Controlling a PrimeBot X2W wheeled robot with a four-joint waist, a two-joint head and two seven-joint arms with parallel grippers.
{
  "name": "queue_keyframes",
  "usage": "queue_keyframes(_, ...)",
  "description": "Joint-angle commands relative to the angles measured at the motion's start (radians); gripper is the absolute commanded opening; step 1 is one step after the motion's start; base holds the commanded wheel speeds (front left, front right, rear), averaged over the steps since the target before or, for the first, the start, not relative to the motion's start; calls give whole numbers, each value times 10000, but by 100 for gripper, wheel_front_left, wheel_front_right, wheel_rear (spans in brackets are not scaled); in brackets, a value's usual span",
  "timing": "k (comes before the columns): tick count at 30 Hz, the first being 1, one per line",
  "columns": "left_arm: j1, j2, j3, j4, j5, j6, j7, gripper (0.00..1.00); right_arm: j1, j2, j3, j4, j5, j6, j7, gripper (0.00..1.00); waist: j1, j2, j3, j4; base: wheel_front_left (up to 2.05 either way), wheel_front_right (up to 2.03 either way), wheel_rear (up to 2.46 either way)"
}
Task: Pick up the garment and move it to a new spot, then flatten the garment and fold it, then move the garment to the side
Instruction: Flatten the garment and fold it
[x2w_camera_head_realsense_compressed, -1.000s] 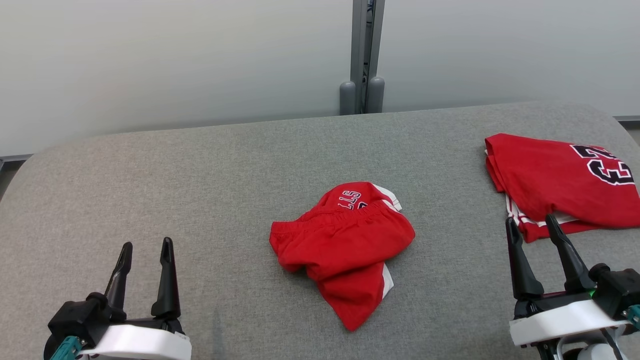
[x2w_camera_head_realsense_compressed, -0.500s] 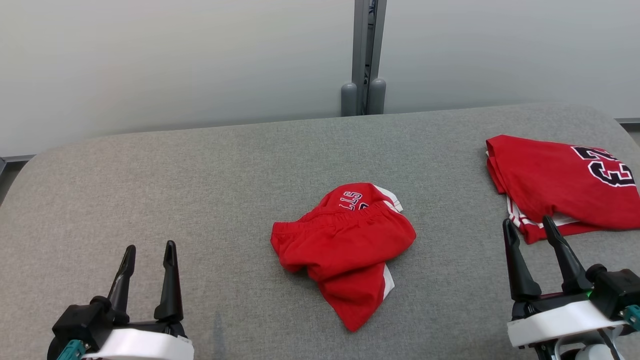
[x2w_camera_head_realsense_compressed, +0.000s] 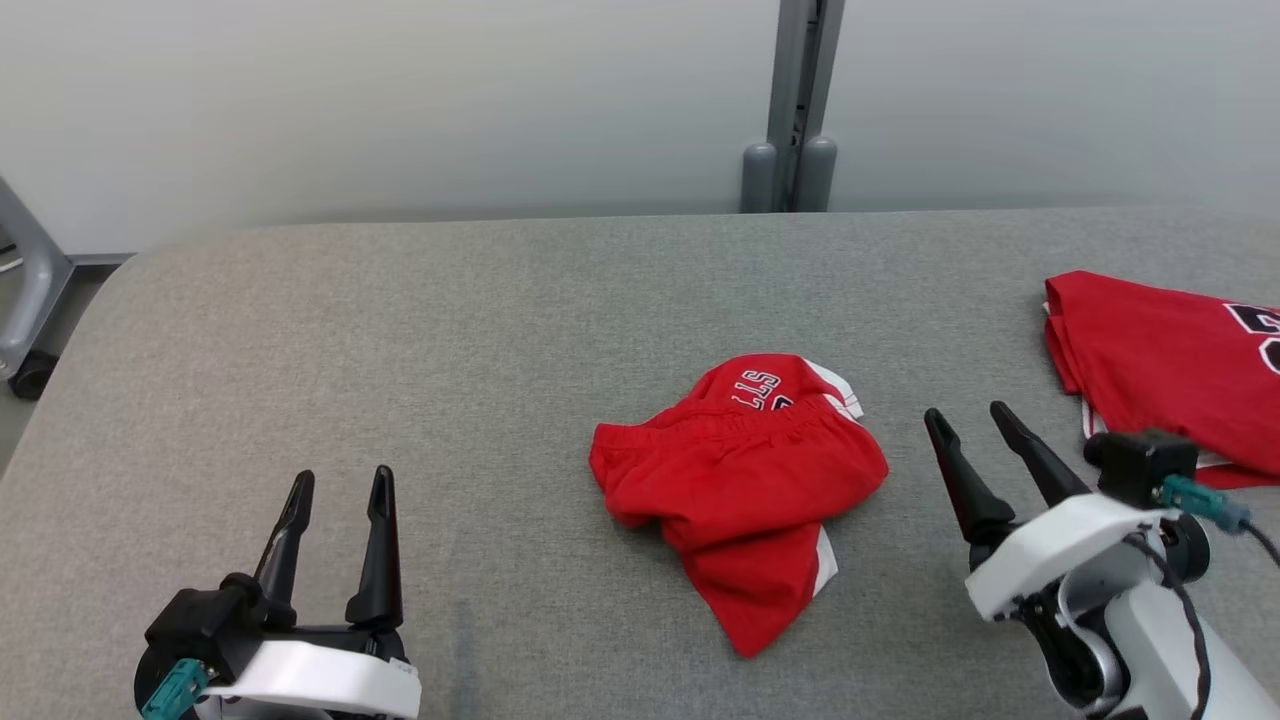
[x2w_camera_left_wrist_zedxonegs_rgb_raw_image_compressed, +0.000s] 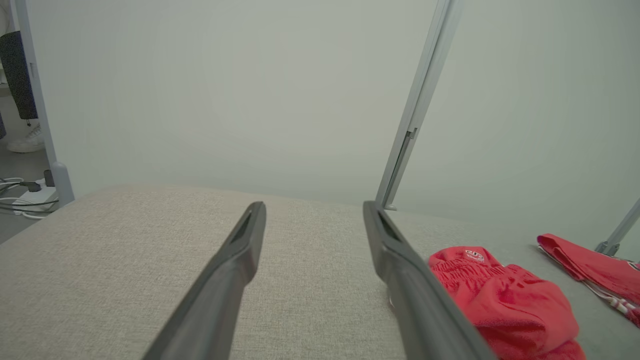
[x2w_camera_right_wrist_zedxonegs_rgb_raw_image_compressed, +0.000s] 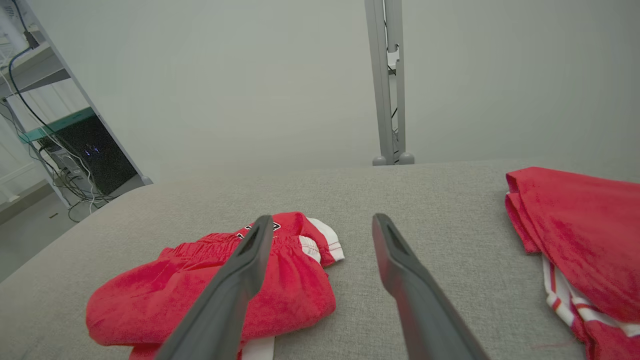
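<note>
The left pincer (x2w_camera_head_realsense_compressed: 342, 475) stands released above the grey fabric-covered surface (x2w_camera_head_realsense_compressed: 400, 330), the crumpled red cloth shorts with white trim (x2w_camera_head_realsense_compressed: 740, 490) lying well to its right. The right pincer (x2w_camera_head_realsense_compressed: 966, 412), likewise released and empty, hovers just right of that heap, a folded red jersey (x2w_camera_head_realsense_compressed: 1170, 360) near its own right side. For a clean pick-up, each pincer should probably approach from its own side and pinch the elastic waistband edge (x2w_camera_head_realsense_compressed: 745, 425), not the bunched middle.

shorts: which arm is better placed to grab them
Right. The right hand is open, close beside the shorts and angled toward them; the left hand, also open, sits farther off.
</note>
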Motion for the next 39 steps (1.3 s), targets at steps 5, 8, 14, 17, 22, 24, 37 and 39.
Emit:
queue_keyframes(5,-377,-33,7,151,50,-159,-12,100,-1314,-200,508,1264,1846,1,1342,100,0,0,327,669,0,0,0)
queue_keyframes(8,-470,-91,-21,254,64,-229,-10,100,-1878,-342,715,2178,2412,1,2003,100,0,0,418,979,0,0,0)
queue_keyframes(14,-607,-154,47,393,108,-309,-10,100,-2796,-327,937,3713,2959,1,2995,100,0,0,589,1484,0,0,0)
queue_keyframes(17,-667,-187,64,435,127,-353,-10,100,-3045,-296,992,4324,3157,1,3347,100,0,0,640,1672,0,0,0)
queue_keyframes(22,-696,-234,121,497,167,-391,-10,100,-3270,-276,1143,4728,3464,1,3406,43,0,0,673,1832,0,0,0)
queue_keyframes(24,-697,-244,152,524,188,-403,-10,100,-3314,-303,1233,4691,3477,1,3126,0,0,0,656,1844,0,0,0)
queue_keyframes(37,-366,-283,212,646,274,-507,-10,100,-3840,-1080,877,4110,3152,1,375,0,0,0,156,1202,0,0,0)
queue_keyframes(39,-355,-290,209,646,277,-512,-10,100,-3934,-1161,843,3907,3105,1,165,0,0,0,133,1150,0,0,0)
